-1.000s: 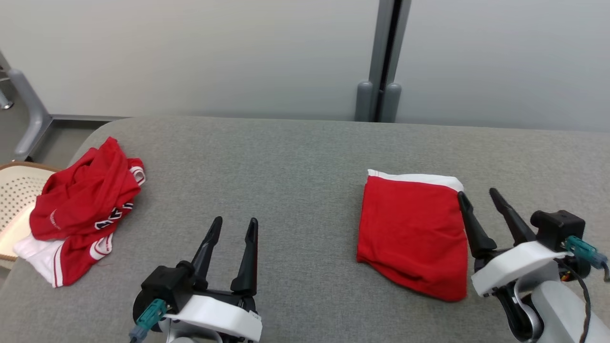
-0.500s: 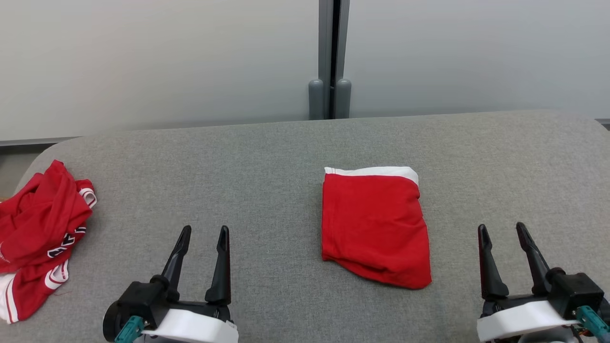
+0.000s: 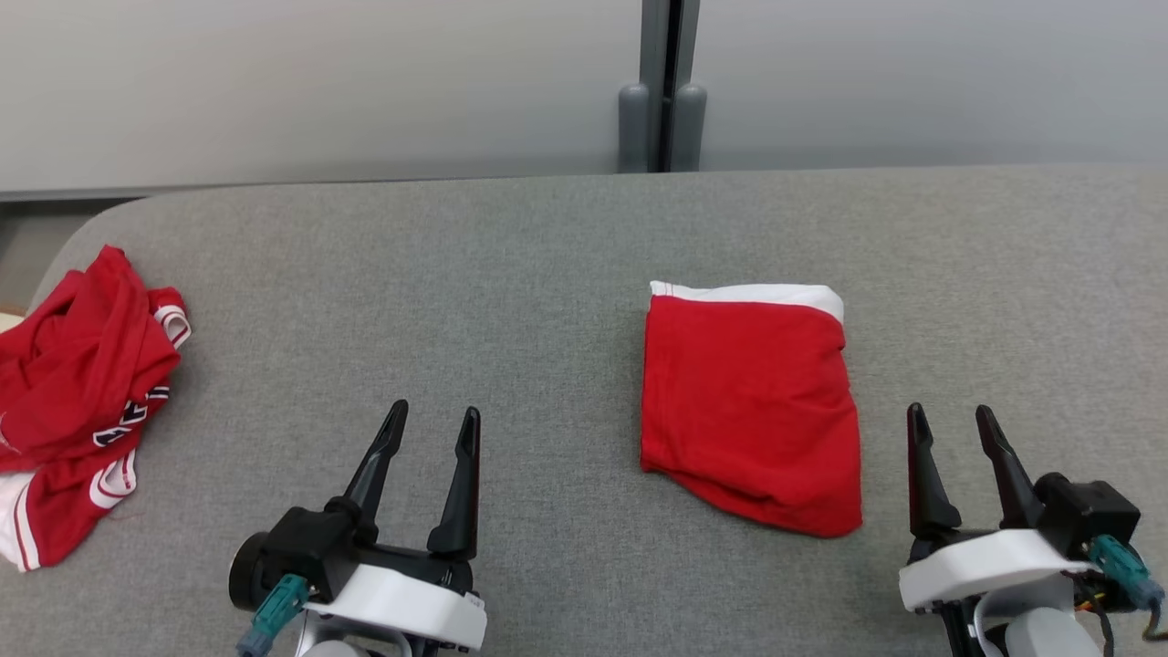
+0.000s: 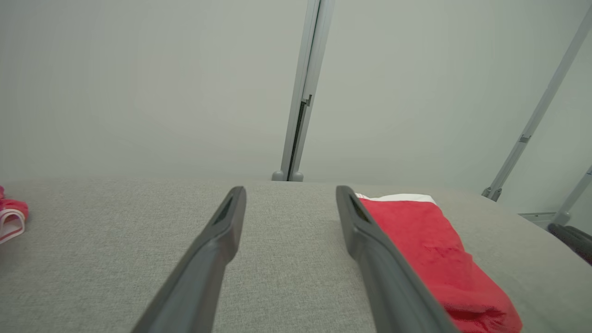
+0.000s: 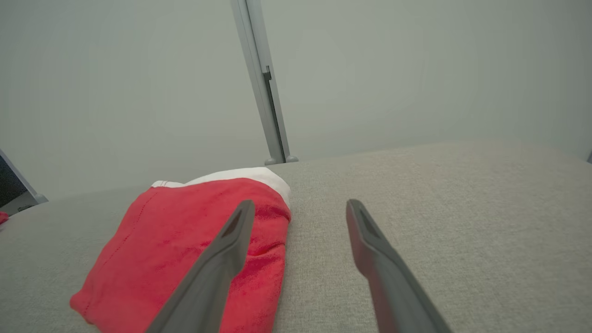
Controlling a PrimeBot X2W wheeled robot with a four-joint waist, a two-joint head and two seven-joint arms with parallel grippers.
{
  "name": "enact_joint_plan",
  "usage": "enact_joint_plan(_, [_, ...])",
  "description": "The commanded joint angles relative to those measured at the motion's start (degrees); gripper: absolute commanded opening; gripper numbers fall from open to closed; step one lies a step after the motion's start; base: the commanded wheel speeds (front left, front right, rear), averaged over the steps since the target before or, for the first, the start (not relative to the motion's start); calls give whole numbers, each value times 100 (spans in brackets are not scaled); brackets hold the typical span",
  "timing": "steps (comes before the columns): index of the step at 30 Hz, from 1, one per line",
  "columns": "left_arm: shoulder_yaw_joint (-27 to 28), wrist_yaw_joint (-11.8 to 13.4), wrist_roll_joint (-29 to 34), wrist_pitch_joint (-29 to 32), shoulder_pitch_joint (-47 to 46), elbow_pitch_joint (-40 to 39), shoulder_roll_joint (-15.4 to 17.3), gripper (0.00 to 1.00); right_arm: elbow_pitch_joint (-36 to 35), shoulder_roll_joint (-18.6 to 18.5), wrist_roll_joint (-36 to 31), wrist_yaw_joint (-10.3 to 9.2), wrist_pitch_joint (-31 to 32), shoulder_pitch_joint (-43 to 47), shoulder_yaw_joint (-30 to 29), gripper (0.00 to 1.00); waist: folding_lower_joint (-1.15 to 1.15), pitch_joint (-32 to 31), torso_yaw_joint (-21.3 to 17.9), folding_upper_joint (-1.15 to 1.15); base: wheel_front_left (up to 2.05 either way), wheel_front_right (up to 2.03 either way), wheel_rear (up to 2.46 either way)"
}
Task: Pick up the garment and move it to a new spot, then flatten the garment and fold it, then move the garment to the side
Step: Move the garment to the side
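Note:
A folded red garment (image 3: 748,401) with a white band along its far edge lies flat on the grey table (image 3: 474,265), right of centre. It also shows in the left wrist view (image 4: 430,245) and the right wrist view (image 5: 185,240). My left gripper (image 3: 435,411) hovers open and empty near the front edge, well left of the garment. My right gripper (image 3: 949,411) stands open and empty just right of the garment's near corner, apart from it. Both wrist views show spread fingers, left (image 4: 290,189) and right (image 5: 300,202), with nothing between them.
A crumpled heap of red and white clothes (image 3: 82,392) lies at the table's left edge, and its fringe shows in the left wrist view (image 4: 11,217). A grey post (image 3: 663,82) stands behind the table against a pale wall. Bare grey cloth stretches between the heap and the folded garment.
The head camera has turned, shifting the whole picture. My right gripper has drawn back from the garment's right edge toward the table's front. The folded garment lies as before.

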Motion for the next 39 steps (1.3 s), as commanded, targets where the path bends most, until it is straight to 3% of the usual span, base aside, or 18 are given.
enact_joint_plan(1, [-16,-19,-13,-10,-143,-6,23,100,188,0,148,0,50,-189,42,100,0,267,167,0,0,0,0])
enact_joint_plan(14, [-191,-64,-69,-10,-513,75,20,100,2002,0,908,0,246,-1341,355,100,0,715,478,0,0,0,0])
enact_joint_plan(15, [-194,-57,-73,-10,-534,76,20,100,2118,4,983,1,279,-1399,452,78,0,725,487,0,0,0,0])
enact_joint_plan(16, [-195,-53,-75,-10,-550,77,20,100,2226,17,986,1,268,-1454,525,3,0,733,489,0,0,0,0])
enact_joint_plan(17, [-192,-50,-76,-10,-557,77,20,100,2317,20,985,1,253,-1486,599,0,0,736,487,0,0,0,0])
enact_joint_plan(27, [-87,-65,17,-10,-539,-3,22,100,2406,-402,-110,-1,-11,-1886,790,0,0,736,17,0,0,0,0])
enact_joint_plan(33, [-68,-139,137,-10,-704,-173,22,100,2224,-1018,-937,-2,-11,-2261,1479,0,0,992,-573,0,0,0,0])
enact_joint_plan(39, [-74,-320,375,-9,-1037,-329,23,100,2221,-1966,-1201,-3,50,-2881,2313,0,0,1541,-1127,0,0,0,0])
